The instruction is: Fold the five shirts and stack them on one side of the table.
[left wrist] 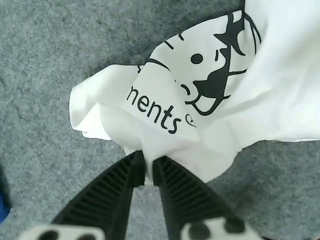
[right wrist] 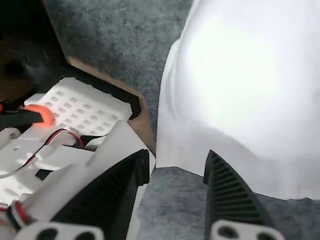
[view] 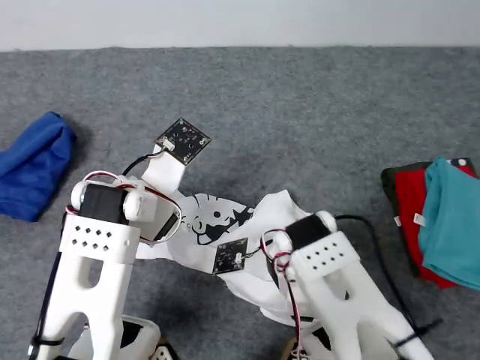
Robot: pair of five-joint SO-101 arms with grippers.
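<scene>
A white shirt with a black cartoon print lies crumpled on the grey cloth between the two arms. My left gripper is shut on a bunched edge of this white shirt, next to the printed letters. My right gripper is open at the near hem of the white shirt, with the hem's edge lying between its fingertips. A blue shirt lies rumpled at the far left. At the right edge a teal shirt rests on a red one and a dark one.
The grey table cover stretches to a pale wall at the back. The left arm and right arm stand at the near edge. A white arm base with red wiring and the table's brown edge sit close to my right gripper.
</scene>
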